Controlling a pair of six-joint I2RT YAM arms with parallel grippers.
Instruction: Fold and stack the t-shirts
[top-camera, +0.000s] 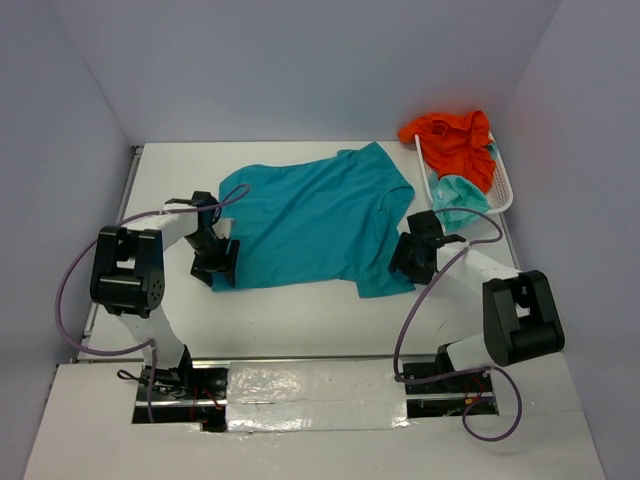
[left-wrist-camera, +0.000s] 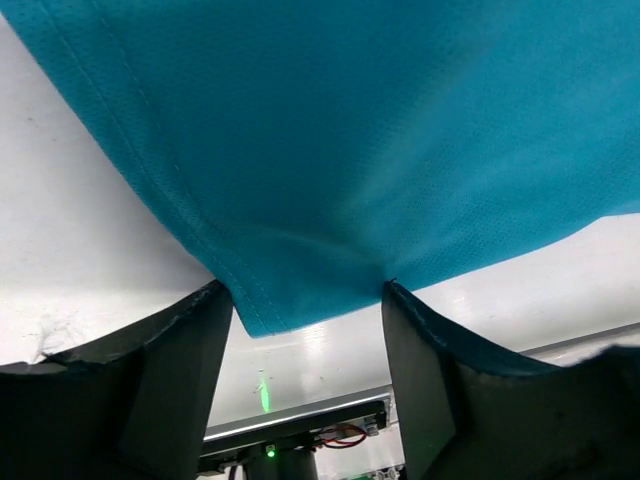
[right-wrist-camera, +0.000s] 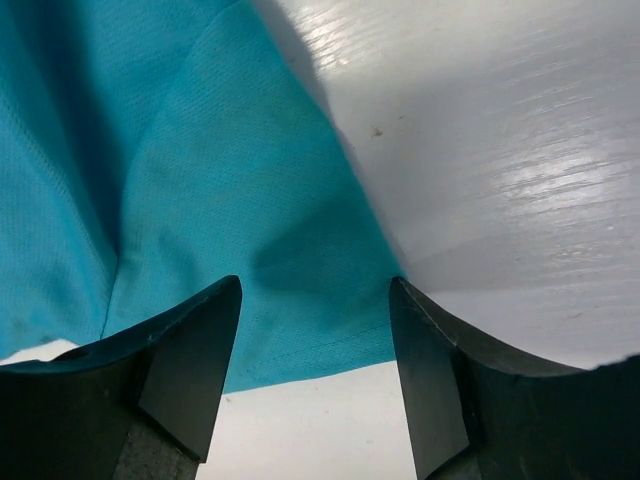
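Observation:
A teal blue t-shirt (top-camera: 310, 220) lies spread flat on the white table (top-camera: 300, 320). My left gripper (top-camera: 215, 268) is at its near left hem corner. In the left wrist view that gripper (left-wrist-camera: 306, 290) stands open, and the corner of the teal t-shirt (left-wrist-camera: 350, 150) hangs between the jaws. My right gripper (top-camera: 405, 260) is at the near right corner. In the right wrist view it (right-wrist-camera: 315, 285) is open too, with the hem of the teal t-shirt (right-wrist-camera: 230, 200) lying between the jaws. An orange t-shirt (top-camera: 455, 145) and a mint-aqua t-shirt (top-camera: 458, 200) sit crumpled in the basket.
A white mesh basket (top-camera: 505, 185) stands at the back right corner against the right wall. Grey walls close in the table on three sides. Purple cables loop from both arms. A taped strip (top-camera: 310, 385) runs along the near edge between the arm bases.

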